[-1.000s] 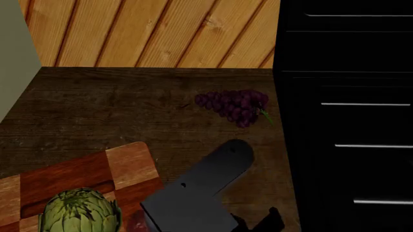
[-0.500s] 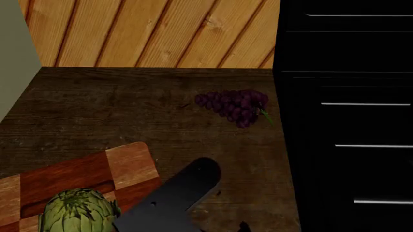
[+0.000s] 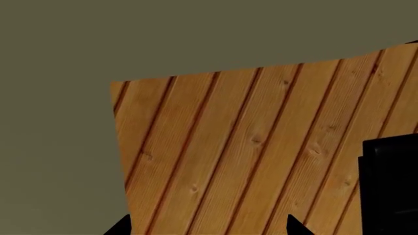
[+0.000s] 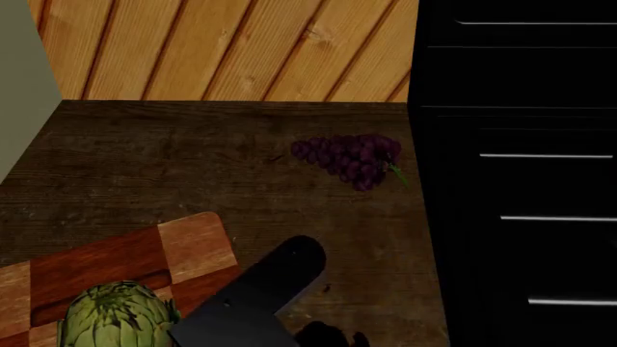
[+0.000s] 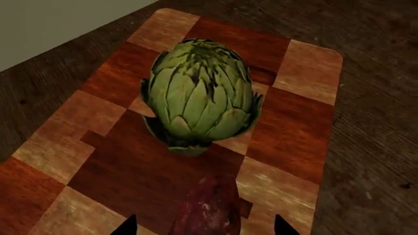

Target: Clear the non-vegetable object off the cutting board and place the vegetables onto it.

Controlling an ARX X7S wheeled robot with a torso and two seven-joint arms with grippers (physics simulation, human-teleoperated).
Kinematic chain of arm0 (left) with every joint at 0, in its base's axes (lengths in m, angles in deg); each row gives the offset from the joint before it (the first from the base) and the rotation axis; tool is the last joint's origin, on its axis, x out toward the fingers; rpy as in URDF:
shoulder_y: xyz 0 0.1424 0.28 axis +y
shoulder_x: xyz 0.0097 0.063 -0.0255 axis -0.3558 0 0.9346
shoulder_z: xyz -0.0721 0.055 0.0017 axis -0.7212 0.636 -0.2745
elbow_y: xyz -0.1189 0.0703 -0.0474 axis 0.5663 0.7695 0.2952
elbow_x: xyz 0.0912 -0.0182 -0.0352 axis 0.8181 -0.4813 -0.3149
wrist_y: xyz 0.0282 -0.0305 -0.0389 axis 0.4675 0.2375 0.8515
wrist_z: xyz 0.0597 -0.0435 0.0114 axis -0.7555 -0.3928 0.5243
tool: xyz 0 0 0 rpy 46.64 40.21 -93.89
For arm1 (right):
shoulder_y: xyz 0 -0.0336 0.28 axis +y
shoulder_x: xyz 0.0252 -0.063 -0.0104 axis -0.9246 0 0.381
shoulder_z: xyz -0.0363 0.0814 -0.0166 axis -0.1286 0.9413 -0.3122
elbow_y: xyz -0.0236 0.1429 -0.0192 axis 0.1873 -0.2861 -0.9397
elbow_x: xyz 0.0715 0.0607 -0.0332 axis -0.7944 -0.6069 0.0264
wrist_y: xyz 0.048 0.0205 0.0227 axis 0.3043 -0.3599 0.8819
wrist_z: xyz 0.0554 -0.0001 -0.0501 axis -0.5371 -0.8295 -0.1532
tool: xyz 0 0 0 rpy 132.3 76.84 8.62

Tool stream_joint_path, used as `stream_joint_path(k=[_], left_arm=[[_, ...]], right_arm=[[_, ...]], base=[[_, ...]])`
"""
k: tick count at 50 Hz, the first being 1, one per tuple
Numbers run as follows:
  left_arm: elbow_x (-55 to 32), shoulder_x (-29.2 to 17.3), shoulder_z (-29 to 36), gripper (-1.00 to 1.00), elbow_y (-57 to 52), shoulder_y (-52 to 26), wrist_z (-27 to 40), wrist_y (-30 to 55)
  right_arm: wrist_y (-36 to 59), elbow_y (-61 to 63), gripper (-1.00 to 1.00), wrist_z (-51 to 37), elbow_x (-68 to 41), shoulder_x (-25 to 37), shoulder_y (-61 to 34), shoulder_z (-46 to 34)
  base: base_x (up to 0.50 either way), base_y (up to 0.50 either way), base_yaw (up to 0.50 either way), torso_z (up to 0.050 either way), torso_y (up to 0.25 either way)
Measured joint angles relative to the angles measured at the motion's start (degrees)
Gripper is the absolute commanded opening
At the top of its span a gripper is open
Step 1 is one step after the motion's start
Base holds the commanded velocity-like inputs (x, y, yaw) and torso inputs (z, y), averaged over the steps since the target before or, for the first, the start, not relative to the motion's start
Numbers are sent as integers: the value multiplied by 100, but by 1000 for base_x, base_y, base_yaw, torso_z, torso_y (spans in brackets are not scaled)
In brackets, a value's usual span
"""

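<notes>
The purple grapes lie on the dark wooden counter, far from the patchwork cutting board at the lower left. The green artichoke stands on the board; it also shows in the right wrist view on the board. The reddish root lies on the board just in front of the artichoke, between the wide-apart fingertips of my open right gripper. My right arm covers the root in the head view. My left gripper is open and empty, facing a wooden wall.
A plank wall backs the counter. A black drawer cabinet with metal handles stands at the counter's right edge. A grey wall closes the left side.
My right arm has swung left and back toward the cutting board, now covering the root in the head view. The grapes and artichoke have not moved.
</notes>
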Motion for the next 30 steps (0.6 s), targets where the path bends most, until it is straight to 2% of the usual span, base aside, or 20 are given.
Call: stream_joint_path(k=[17,30], left_arm=[[-103,0,-25,100,26,-10,81,-18],[-262,0,-32,100,27,-14,186,14]], right_arm=[[-195,175,100,-299,-630,168,-776,307],[-392,466,100,-729,-1333,449,-1825,715]], base=[[23,8,35,1,0],[23,1,37,1,0]])
